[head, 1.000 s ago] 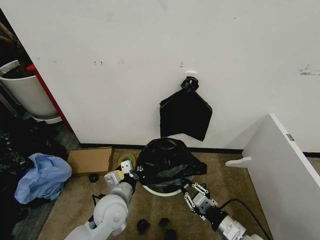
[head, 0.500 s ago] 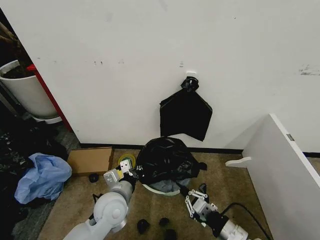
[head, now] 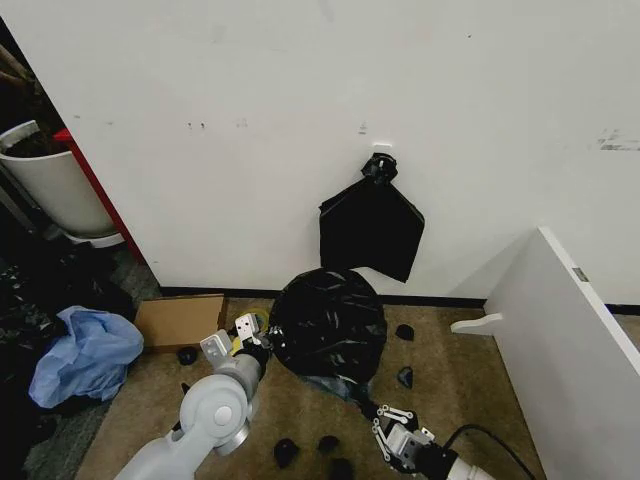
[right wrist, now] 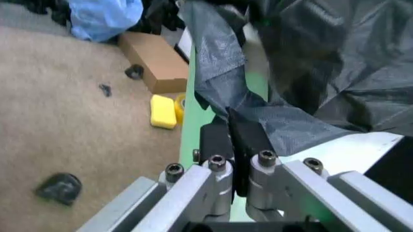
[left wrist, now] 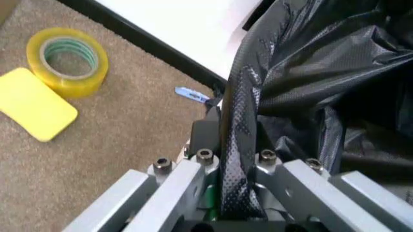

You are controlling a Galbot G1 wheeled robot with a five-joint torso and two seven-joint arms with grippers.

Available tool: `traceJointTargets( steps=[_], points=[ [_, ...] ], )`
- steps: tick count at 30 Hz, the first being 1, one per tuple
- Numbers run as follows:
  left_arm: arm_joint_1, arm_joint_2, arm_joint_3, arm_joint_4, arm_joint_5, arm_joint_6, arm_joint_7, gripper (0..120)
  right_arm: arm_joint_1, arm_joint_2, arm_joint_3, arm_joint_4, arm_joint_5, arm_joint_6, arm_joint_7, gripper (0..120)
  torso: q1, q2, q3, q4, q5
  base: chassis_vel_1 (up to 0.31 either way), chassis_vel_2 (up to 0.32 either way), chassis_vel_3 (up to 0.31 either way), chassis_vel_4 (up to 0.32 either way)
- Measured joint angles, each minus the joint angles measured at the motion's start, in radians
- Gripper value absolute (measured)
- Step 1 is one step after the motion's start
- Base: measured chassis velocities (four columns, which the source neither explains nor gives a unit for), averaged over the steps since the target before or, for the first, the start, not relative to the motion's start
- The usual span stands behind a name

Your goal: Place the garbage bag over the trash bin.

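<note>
My left claw (head: 252,345) is well above the floor, just left of the garbage bag (head: 328,322), pinching the bag's edge; in the left wrist view both fingers (left wrist: 205,133) are clamped on a fold of black plastic (left wrist: 310,87) running down between them. My right claw (head: 385,420) is at the bottom of the head view, below & right of the bag, also closed on it: in the right wrist view the fingers (right wrist: 216,140) nip a twisted strip of the bag (right wrist: 303,63), and pale green/white plastic shows just behind it. That is the trash bin.

The bag is ballooned up into a round black lump over the trash bin near the wall (head: 300,120). It is held between my two claws.

Other stuff: flat black bundle of bags (head: 371,228) hung on the wall above the bag, yellow tape roll (left wrist: 66,60) and yellow sponge (left wrist: 36,110) on the carpet by my left claw, small blue scrap (left wrist: 191,94) near the skirting, cardboard box (head: 180,320) to the left, blue cloth heap (head: 85,352) further left, big white tub (head: 55,180) at far left, small black scraps (head: 404,376) scattered on the carpet, white board (head: 565,340) leaning at right
</note>
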Motion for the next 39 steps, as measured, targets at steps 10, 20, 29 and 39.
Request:
traceJointTargets(
  steps=[10,20,29,39],
  points=[
    [-0.003,-0.004,-0.002,-0.019,-0.037,0.001,-0.017,1,0.110,0.034,-0.060,-0.086,-0.047,-0.023,0.000,0,0.000,0.000,0.000,0.0000,0.0000,0.000,0.000,0.000,0.000],
    [0.001,-0.007,-0.004,-0.027,-0.049,0.004,-0.024,1,0.118,0.013,-0.073,-0.144,-0.075,-0.045,-0.008,0,0.000,0.000,0.000,-0.0001,0.0000,0.000,0.000,0.000,0.000],
    [0.008,-0.001,-0.006,-0.035,-0.061,0.010,-0.026,1,0.120,0.009,-0.070,-0.173,-0.072,-0.038,-0.014,0,0.000,0.000,0.000,0.0000,0.0000,0.000,0.000,0.000,0.000],
    [-0.002,-0.003,-0.007,0.002,-0.056,0.009,-0.029,1,0.088,0.001,-0.046,-0.136,0.006,0.027,-0.045,25,0.000,0.000,0.000,-0.0001,-0.0001,0.000,0.000,0.000,0.000]
  ],
)
